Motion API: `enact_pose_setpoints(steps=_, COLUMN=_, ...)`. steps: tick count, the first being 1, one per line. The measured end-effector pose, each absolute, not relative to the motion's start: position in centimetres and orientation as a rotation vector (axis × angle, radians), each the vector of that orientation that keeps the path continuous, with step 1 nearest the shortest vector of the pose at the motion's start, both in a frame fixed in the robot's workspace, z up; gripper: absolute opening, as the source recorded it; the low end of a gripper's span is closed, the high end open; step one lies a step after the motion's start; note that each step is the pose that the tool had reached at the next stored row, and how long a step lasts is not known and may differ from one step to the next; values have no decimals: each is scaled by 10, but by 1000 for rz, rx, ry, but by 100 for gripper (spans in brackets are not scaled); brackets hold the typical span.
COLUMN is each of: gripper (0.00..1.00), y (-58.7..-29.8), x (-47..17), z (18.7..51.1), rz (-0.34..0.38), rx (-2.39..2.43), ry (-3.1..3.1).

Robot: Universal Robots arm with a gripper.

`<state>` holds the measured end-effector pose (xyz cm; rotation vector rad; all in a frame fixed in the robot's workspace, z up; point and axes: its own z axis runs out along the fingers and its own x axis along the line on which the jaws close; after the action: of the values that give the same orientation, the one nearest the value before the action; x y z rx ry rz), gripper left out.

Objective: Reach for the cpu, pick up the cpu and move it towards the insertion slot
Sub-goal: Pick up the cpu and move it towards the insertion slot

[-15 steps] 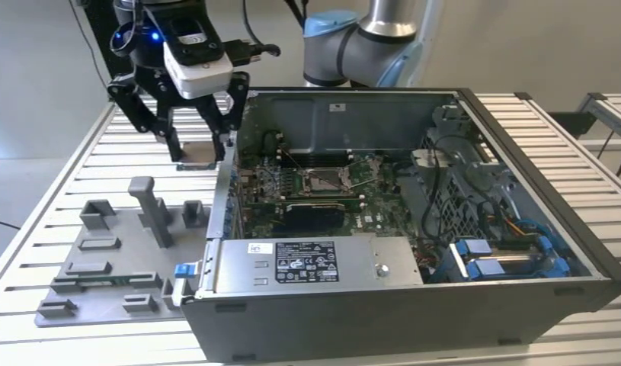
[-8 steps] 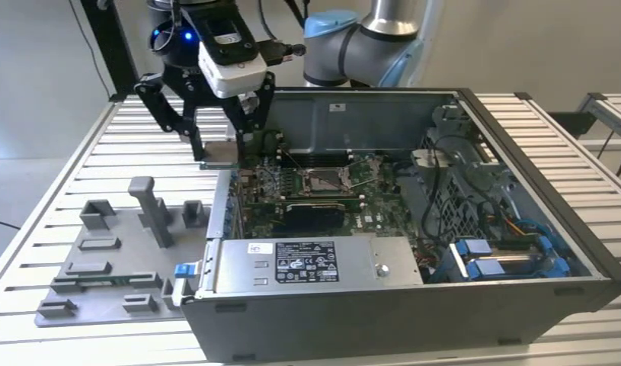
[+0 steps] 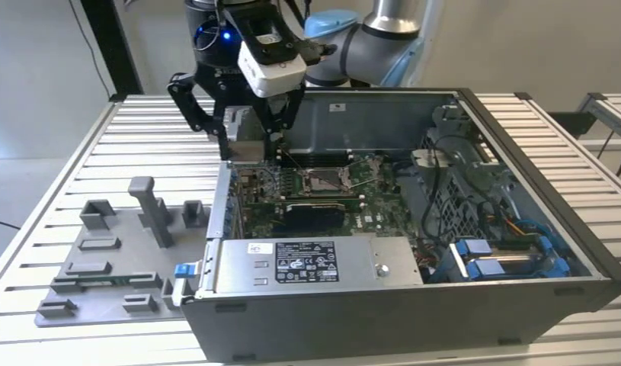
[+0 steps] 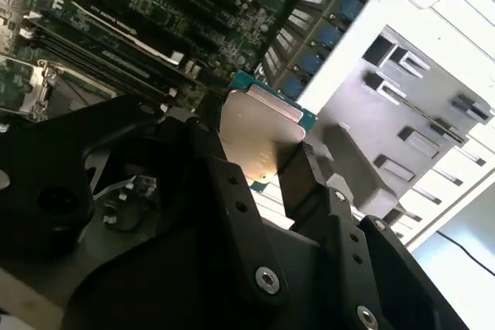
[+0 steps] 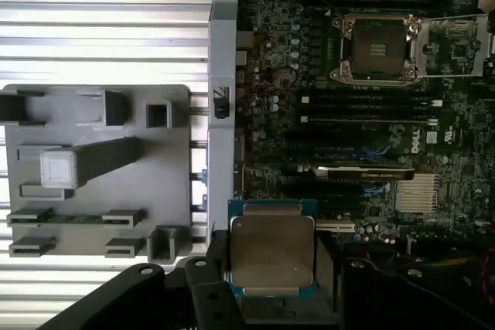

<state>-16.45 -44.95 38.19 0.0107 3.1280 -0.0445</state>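
First wrist view: we saw our gripper (image 5: 271,268) clamped on the cpu (image 5: 271,250), a flat square of dull silvery metal, held above the motherboard, apart from the steel-framed insertion slot (image 5: 378,45).

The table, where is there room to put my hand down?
The slatted table is bare beyond the grey fixture, toward the exterior view's left, and behind it. Inside the case it is crowded with boards and cables. The gripper holds the cpu there.
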Motion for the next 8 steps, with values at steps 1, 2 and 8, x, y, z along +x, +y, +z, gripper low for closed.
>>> enact_pose_setpoints(steps=1, gripper=0, y=-450, x=-161, z=382, rz=-44, rx=11, ry=3128)
enact_pose_setpoints(steps=2, gripper=0, y=-450, x=-157, z=382, rz=-44, rx=11, ry=3128)
enact_pose_setpoints(steps=8, gripper=0, y=-450, x=-132, z=382, rz=-45, rx=11, ry=3128)
